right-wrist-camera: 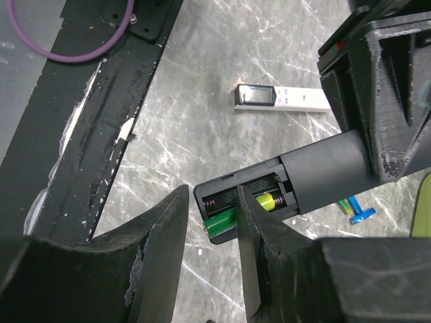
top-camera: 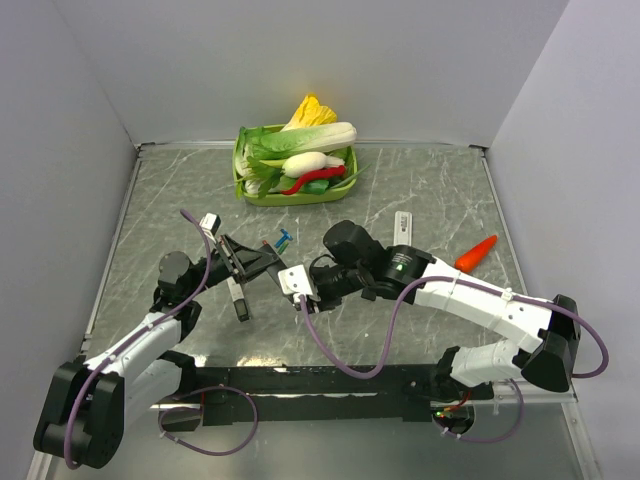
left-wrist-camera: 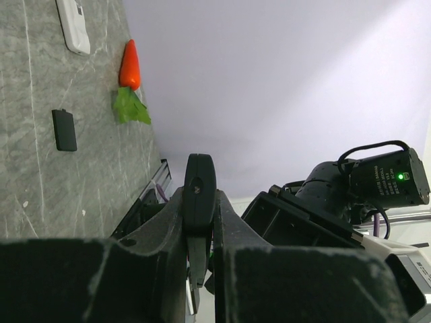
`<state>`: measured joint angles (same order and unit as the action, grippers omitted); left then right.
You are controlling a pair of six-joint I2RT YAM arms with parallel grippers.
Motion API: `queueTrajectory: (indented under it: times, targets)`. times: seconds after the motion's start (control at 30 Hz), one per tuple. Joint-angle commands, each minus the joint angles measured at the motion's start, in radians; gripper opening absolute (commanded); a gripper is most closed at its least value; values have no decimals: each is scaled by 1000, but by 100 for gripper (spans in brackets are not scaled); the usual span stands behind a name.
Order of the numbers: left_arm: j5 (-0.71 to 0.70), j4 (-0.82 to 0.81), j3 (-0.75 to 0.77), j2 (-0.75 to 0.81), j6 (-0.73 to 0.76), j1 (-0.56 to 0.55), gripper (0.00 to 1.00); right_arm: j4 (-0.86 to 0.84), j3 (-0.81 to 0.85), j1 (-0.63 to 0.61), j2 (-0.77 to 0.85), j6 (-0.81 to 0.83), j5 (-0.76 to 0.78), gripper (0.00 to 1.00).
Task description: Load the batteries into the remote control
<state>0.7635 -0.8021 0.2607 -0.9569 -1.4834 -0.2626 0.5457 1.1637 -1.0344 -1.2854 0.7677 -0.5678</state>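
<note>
My left gripper (left-wrist-camera: 201, 222) is shut on the black remote control (right-wrist-camera: 323, 168), holding it above the table with its open battery bay towards my right gripper (right-wrist-camera: 212, 195). A green battery (right-wrist-camera: 225, 222) lies slanted in the bay. Its far end is at the spring and its near end pokes past the rim. My right gripper is open, with its right finger (right-wrist-camera: 250, 222) across that battery and its left finger clear of it. Three loose batteries (right-wrist-camera: 355, 212), two blue and one green, lie on the table beyond. In the top view the two grippers (top-camera: 262, 263) (top-camera: 303, 295) meet mid-table, near the loose batteries (top-camera: 283, 240).
A white remote with a dark screen (right-wrist-camera: 283, 99) lies flat under the arms. Another white bar (top-camera: 403, 225), a toy carrot (top-camera: 477, 252) and a small black cover (left-wrist-camera: 64, 130) lie to the right. A green basket of vegetables (top-camera: 240, 185) stands at the back. A black base strip (top-camera: 300, 380) runs along the near edge.
</note>
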Motion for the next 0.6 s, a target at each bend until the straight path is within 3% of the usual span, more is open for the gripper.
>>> queueTrajectory:
  times: [0.0, 0.37, 0.57]
  targets:
    - [28, -58, 40, 17, -17, 3, 1, 5, -13, 7, 8, 25, 2, 41]
    - [26, -60, 35, 20, -20, 3, 1, -21, 34, 7, 29, -22, -122, 42]
    - [16, -26, 35, 27, -14, 3, 1, -65, 50, 7, 67, -109, -83, 42]
